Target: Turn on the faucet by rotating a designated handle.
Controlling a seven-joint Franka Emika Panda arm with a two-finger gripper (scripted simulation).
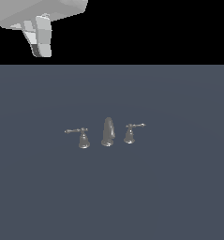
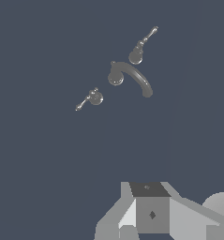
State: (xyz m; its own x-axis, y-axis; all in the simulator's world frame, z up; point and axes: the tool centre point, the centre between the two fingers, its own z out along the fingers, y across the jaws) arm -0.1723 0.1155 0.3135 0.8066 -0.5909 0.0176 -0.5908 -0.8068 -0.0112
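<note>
**Faucet set on grey tabletop, arm held high and clear**

Item 1: the handle. Thin grey metal lever on a bell-shaped base, standing upright at the exterior view's left end of the set. Its lever runs roughly level, pointing away from the spout toward the exterior view's left. Nothing touches it. Seen from above in the wrist view.

Item 2: the spout. Tall, tapering, curved; stands between the two handles, near each but apart from both. From above its arc bends outward from a round base.

Item 3: the smaller handle. Mirror form of item 1, at the exterior view's right of the spout, lever pointing to that view's right.

Item 4: the tabletop. Plain slate-grey surface carrying all three pieces.

Item 5: the gripper. White and grey, at the upper corner on the exterior view's left, well apart from the faucet and high above it. Whether its fingers are parted or closed cannot be told. It holds nothing.
</note>
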